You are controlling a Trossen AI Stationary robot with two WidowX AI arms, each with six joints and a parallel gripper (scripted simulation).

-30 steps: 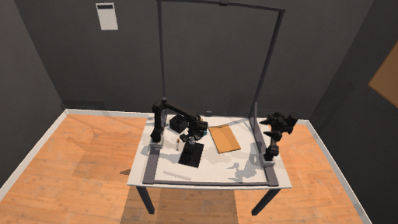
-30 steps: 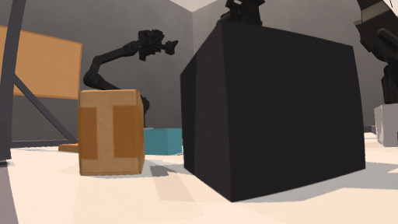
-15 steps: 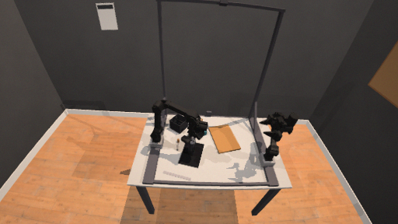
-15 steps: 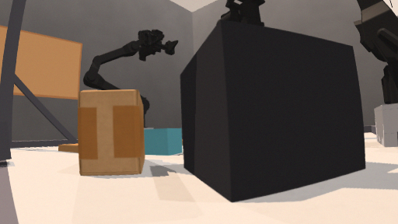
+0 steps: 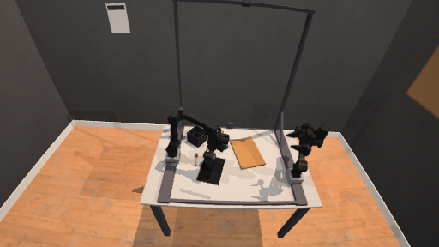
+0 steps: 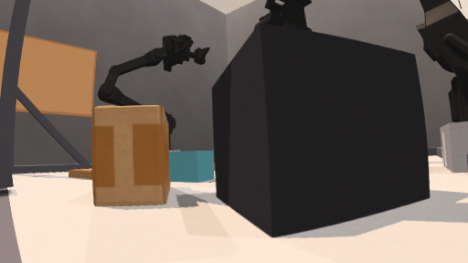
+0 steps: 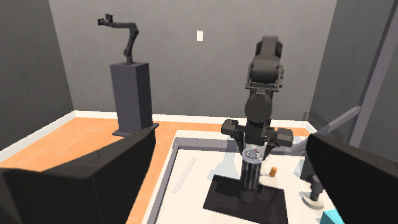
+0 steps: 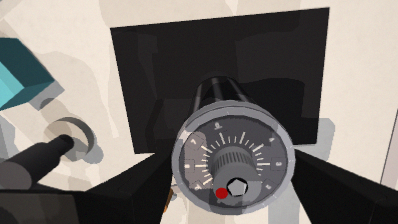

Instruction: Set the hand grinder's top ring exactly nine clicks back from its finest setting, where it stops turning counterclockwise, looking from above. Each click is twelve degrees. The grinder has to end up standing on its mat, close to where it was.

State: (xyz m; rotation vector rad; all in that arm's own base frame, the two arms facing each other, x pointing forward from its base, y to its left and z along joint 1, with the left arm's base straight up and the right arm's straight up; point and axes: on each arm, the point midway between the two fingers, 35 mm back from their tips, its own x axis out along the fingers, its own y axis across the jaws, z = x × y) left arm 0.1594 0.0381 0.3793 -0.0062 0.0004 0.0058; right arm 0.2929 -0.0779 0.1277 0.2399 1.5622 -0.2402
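Note:
The hand grinder (image 7: pixel 249 180) (image 8: pixel 220 90), a dark ribbed cylinder, stands upright on its black mat (image 5: pixel 217 173) (image 7: pixel 220 197) (image 8: pixel 150 60). Its grey top ring (image 8: pixel 180 135) carries a dial with white ticks and numbers. A red dot (image 8: pixel 221 193) lies beside the pentagonal stub (image 8: pixel 237 187), left and slightly below in the right wrist view. My right gripper (image 8: pixel 229 155) is shut on the ring, one finger against each side, pointing down; finger contact is partly hidden by the ring. My left gripper (image 5: pixel 290 141) is open and empty, raised far from the grinder.
A teal block (image 6: pixel 189 165) (image 8: pixel 20 80) and a black-handled tool (image 7: pixel 315 192) (image 8: pixel 30 160) stand near the mat. A small orange-topped item (image 5: pixel 196 158) (image 7: pixel 273 172) is close to the grinder. A black bin (image 5: pixel 197 136) (image 6: pixel 343 128), cardboard box (image 6: pixel 123 155), orange board (image 5: pixel 247 152) and pale strip (image 5: pixel 195 194) (image 7: pixel 185 175) are farther out.

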